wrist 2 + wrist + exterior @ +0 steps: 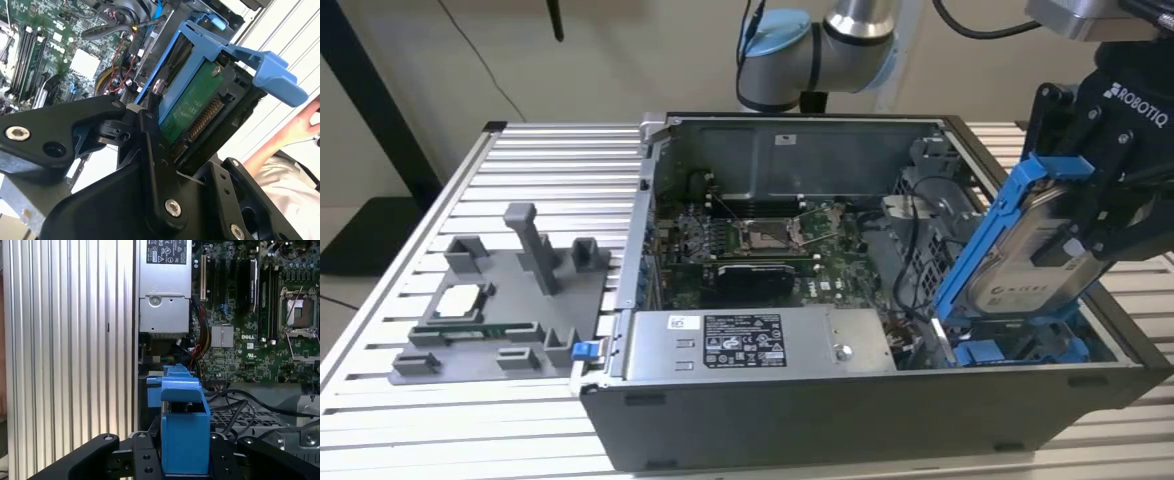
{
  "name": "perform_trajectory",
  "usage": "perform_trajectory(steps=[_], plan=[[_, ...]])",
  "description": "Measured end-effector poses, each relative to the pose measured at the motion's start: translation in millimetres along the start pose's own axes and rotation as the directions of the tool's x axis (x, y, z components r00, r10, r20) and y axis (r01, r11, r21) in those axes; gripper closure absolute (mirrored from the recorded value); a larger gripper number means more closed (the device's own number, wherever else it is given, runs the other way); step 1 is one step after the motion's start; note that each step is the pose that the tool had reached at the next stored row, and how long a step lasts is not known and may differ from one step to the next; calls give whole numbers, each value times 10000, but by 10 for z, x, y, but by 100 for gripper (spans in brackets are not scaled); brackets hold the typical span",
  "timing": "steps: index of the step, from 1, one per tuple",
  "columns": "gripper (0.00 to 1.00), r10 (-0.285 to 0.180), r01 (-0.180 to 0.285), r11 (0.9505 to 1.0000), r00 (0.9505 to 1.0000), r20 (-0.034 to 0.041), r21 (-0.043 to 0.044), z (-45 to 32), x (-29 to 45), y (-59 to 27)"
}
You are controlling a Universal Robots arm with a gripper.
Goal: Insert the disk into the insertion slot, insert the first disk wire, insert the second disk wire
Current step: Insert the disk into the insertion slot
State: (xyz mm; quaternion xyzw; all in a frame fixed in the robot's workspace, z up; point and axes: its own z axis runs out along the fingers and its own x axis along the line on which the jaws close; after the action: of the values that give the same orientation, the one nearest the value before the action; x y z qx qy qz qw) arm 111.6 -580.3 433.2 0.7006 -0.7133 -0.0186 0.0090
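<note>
Toward the worktop's (560, 150) edge at the exterior view's right, we see the black pincer (1083, 222) clamped on the disk (1021, 265). Its fingers (152, 150) press on the two flat sides of the disk in the bright blue carrier frame. The disk stands steeply tilted over the corner of an open computer case (854, 420). Its upper end leans toward the exterior view's right, and its silver, labelled face is turned to the camera.

The lower end of the disk reaches down to the insertion slot (1001, 352), a grey bay with blue latch pieces on the case floor. We cannot tell whether the disk touches the slot. Most of the disk is above the case rim.

In the second wrist view we see the green circuit board on the disk's underside and its row of connector pins. A blue handle tab juts out past them. A person's hand (300, 127) shows beyond the disk, near that picture's edge.

Inside the case lie a green motherboard (767, 240) and loose black cables (921, 215) beside the slot. A grey power-supply box (827, 345) with a sticker sits along the case wall nearest the camera.

Near the worktop's edge at the exterior view's left rests a grey fixture tray (494, 300) carrying a processor chip (458, 300). The robot arm (814, 50) rises behind the case, at the worktop's far edge.
</note>
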Motion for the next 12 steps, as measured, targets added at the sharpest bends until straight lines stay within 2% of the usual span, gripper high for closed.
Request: perform_trajectory(steps=[4,12], plan=[[0,-2,2,10000,10000,28,-1,36,2,-17],[0,-5,5,10000,9999,145,-5,116,5,-137]])
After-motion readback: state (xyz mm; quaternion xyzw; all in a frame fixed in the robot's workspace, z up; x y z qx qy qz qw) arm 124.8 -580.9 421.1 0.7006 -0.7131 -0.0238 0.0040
